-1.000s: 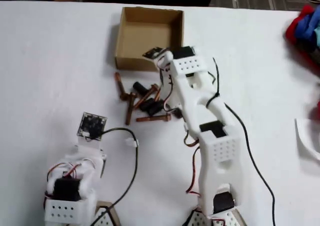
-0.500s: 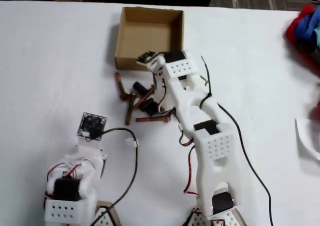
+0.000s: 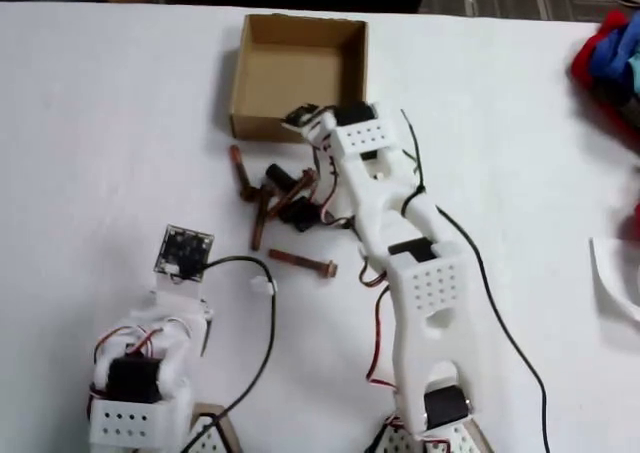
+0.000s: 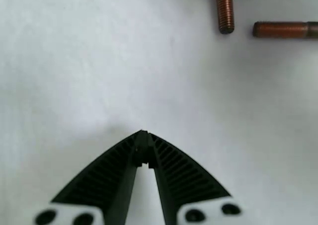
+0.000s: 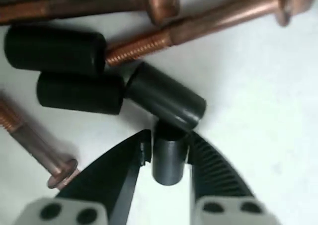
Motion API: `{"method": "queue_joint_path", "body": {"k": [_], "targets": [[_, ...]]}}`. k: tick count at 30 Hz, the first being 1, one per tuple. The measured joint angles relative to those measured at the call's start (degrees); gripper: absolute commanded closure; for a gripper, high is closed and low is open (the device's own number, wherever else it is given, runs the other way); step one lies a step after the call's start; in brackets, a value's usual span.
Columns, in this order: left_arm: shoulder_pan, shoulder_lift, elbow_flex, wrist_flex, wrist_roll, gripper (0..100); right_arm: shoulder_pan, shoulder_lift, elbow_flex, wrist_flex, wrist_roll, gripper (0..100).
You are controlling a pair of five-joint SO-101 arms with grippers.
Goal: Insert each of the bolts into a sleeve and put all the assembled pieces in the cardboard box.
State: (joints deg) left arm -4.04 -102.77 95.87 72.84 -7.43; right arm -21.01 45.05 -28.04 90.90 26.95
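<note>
The cardboard box [image 3: 262,126] stands open at the far middle of the table. In front of it lies a heap of copper bolts and black sleeves [image 3: 283,195], and one bolt [image 3: 302,264] lies apart, nearer the front. My right arm [image 3: 385,198] hangs over the heap. My right gripper [image 5: 169,139] is shut on an upright black sleeve [image 5: 169,163], close to a tilted sleeve [image 5: 166,97], two lying sleeves [image 5: 79,93] and bolts [image 5: 198,24]. My left gripper [image 4: 143,138] is shut and holds nothing above bare cloth, with two bolt ends [image 4: 224,9] farther off.
A white cloth covers the table [image 3: 120,123]. Coloured fabric [image 3: 610,58] lies at the far right edge and a white curved item [image 3: 612,278] at the right. The left arm [image 3: 140,383] sits at the front left, its cable [image 3: 262,303] looping between the arms.
My right arm has shifted left and down over the heap. The bolt that lay beside the heap now lies apart, closer to the front. The left arm has kept still.
</note>
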Motion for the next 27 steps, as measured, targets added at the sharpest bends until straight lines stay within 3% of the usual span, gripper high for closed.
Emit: {"method": "queue_joint_path", "body": {"k": [12, 20, 27], "targets": [[0.0, 0.0, 0.0, 0.0, 0.0, 97, 1.1, -3.6, 0.9, 4.0, 0.1, 97.9], [0.0, 0.0, 0.0, 0.0, 0.0, 97, 8.0, -26.5, 3.3, 7.7, 0.1, 97.9], [0.0, 0.0, 0.0, 0.0, 0.0, 97, 8.1, -48.6, 20.5, 8.4, 0.2, 97.9]]}}
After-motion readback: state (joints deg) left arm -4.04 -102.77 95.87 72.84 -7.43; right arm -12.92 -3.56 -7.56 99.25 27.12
